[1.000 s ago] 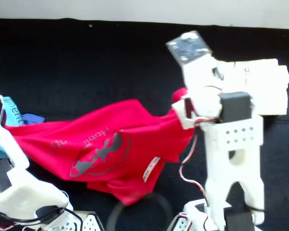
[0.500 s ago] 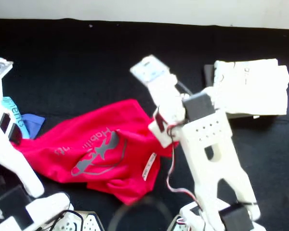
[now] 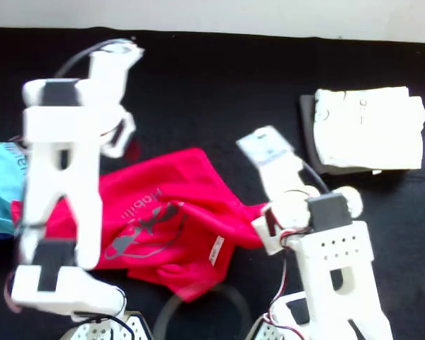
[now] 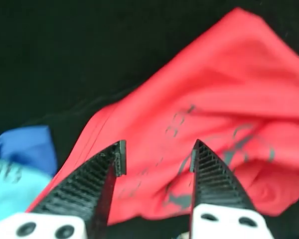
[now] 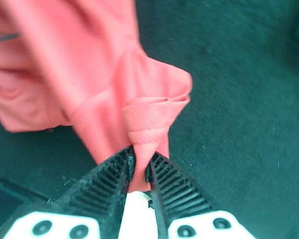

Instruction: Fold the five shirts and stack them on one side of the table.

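Note:
A red shirt (image 3: 177,212) with a grey print lies crumpled at the middle of the black table (image 3: 219,85). My right gripper (image 5: 139,160) is shut on a bunched fold of the shirt's right edge (image 3: 251,216), low over the table. The left arm (image 3: 57,156) stands tall over the shirt's left part. Its gripper (image 4: 157,159) hangs open above the red shirt (image 4: 214,99), with nothing between its fingers. A folded white shirt (image 3: 368,127) rests at the back right.
A light blue shirt (image 3: 0,188) lies bunched at the left edge, with a dark blue one (image 4: 25,147) beside it. Bare black cloth spans the back of the table and the gap between the red and white shirts.
The left arm has swung right from the left edge and now stands over the red shirt's left part. The right gripper has drawn the shirt's right edge toward the table's front.

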Controlling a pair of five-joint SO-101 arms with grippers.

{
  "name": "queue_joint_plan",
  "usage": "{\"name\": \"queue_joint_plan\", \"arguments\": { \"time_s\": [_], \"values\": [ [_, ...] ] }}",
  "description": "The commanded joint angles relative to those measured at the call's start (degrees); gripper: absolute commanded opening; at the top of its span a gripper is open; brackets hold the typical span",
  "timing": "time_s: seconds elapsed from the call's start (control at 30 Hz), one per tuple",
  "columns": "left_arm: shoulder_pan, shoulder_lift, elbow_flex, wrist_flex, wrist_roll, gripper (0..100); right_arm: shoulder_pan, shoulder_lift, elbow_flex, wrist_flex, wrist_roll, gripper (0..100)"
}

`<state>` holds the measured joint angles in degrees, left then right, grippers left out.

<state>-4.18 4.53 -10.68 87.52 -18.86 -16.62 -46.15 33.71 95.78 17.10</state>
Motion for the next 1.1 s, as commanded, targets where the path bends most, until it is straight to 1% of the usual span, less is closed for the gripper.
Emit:
{"name": "queue_joint_plan", "arguments": {
  "time_s": [0.0,0.17,0.4,0.6,0.7,0.93,1.07],
  "values": [
    [5.49,7.78,-4.88,-4.48,4.48,22,4.62,-2.59,2.95,-2.59,-0.44,0.5],
    [9.98,18.51,-14.81,-5.71,8.79,22,7.25,-3.38,5.85,-4.35,-0.62,0.5],
    [11.65,31.87,-27.65,-5.19,9.05,22,7.25,-3.38,5.85,-6.02,-0.53,0.5],
    [11.74,35.82,-35.12,0.26,9.14,22,7.34,-3.38,5.93,-6.73,-0.88,0.5],
    [11.74,36.0,-37.14,0.44,9.14,22,7.34,-3.38,5.93,-6.73,-0.88,0.5],
    [13.67,36.18,-37.05,0.26,9.14,22,7.34,-3.38,5.85,-6.73,-0.88,0.5],
    [15.43,38.37,-36.26,-2.29,9.05,22,7.34,-3.38,5.85,-6.73,-0.88,0.5]
  ]
}}
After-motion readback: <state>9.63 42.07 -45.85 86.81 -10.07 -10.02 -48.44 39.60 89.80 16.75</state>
